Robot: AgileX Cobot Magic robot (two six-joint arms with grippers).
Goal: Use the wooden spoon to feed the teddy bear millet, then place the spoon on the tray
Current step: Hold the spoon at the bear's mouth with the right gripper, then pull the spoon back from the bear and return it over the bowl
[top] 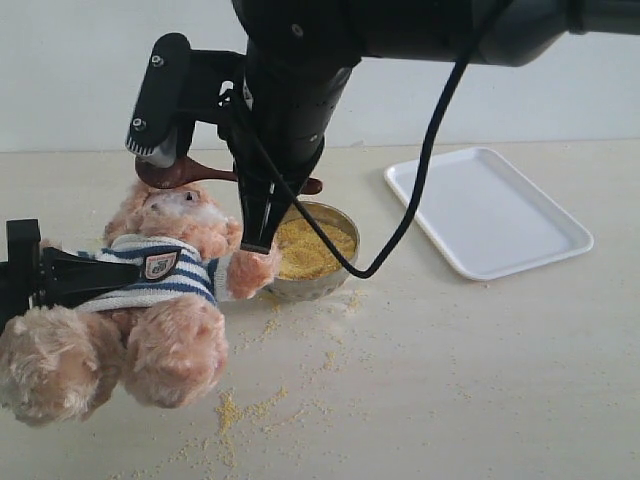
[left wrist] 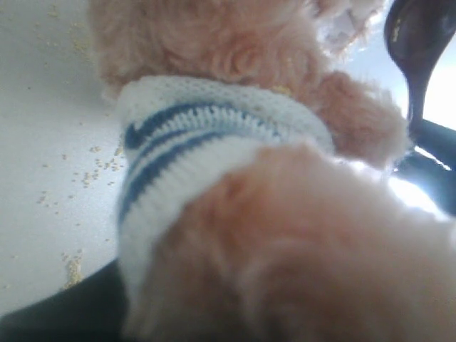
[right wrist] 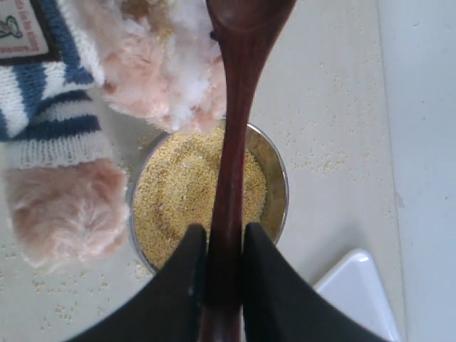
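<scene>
Pale table [top: 500, 380], loose millet [top: 232, 410]; bowl [top: 312, 287] between teddy bear [top: 150, 275] and tray [top: 490, 210]

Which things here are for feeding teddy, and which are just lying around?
For the job:
- teddy bear
- wooden spoon
- millet in the metal bowl
- tray

Just lying about:
- spilled grains on the table
- black cable dangling from the arm

A small round metal bowl [top: 318, 285] is sitting on the pale beige table [top: 480, 380], while a plain white wall [top: 60, 70] is running behind its far edge.
</scene>
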